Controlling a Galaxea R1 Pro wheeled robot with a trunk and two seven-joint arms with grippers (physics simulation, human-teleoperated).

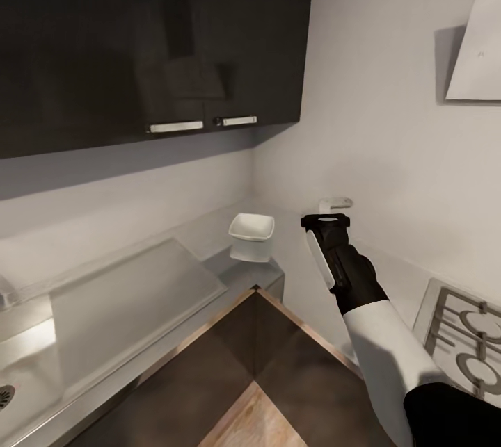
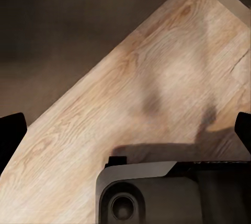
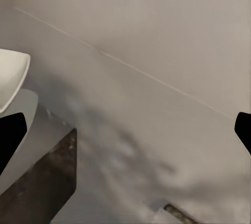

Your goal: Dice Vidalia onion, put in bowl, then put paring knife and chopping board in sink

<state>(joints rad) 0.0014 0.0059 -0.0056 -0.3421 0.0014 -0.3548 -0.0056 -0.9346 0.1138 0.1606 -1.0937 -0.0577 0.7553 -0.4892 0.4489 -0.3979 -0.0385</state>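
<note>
While the right arm reaches forward over the corner of the countertop (image 1: 209, 238), its right pincer (image 1: 325, 220) hangs above the grey surface close to the white wall, just to the right of the bowl (image 1: 251, 227). In the right wrist view, the two dark fingertips (image 3: 10, 132) stand far apart at the picture's edges with nothing between them, so this pincer is released. The bowl (image 3: 10, 78) shows there too, as a white flaring side.

The bowl is squarish, sits upright with its opening up, and stands on the countertop in the corner under the dark wall cabinets (image 1: 139, 37). It has no clear long axis. To its left lies the flat drainboard of the sink (image 1: 125, 301), whose long side runs along the back wall; the round drain (image 1: 4, 397) shows at the edge.

The left pincer (image 2: 125, 130) looks down on a wooden floor (image 2: 146, 93), its tips wide apart and empty. A hob (image 1: 463, 343) is at the right. I can read no writing or label anywhere.
</note>
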